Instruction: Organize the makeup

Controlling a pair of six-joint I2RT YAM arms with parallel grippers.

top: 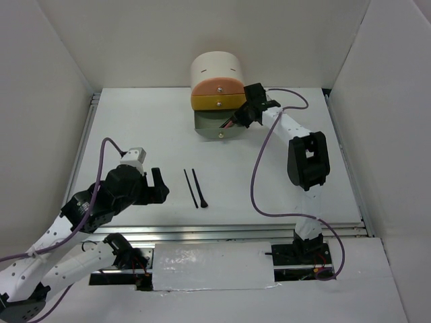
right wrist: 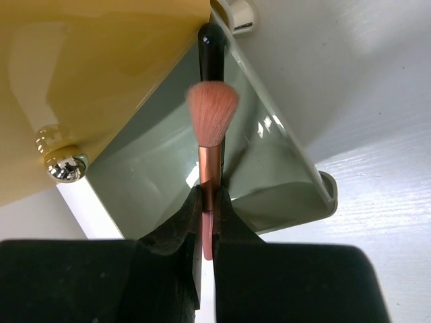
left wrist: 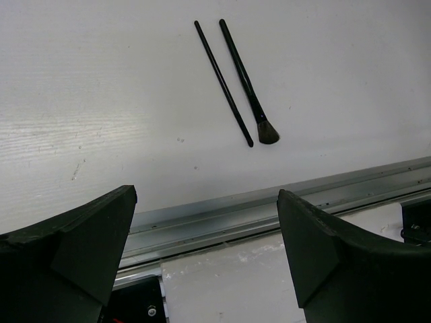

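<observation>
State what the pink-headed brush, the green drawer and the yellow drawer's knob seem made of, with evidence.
The pink-headed brush: soft fibre bristles with a fuzzy edge. Its ferrule looks like shiny coppery metal. The green drawer: probably glossy plastic, given the sharp highlights. The knob: polished metal or plated plastic, mirror-like.

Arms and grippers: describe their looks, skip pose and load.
The left arm and right arm have white links, bulky black joint housings and looping purple cables. The left gripper and right gripper are matte black with blunt wedge fingers.
</observation>
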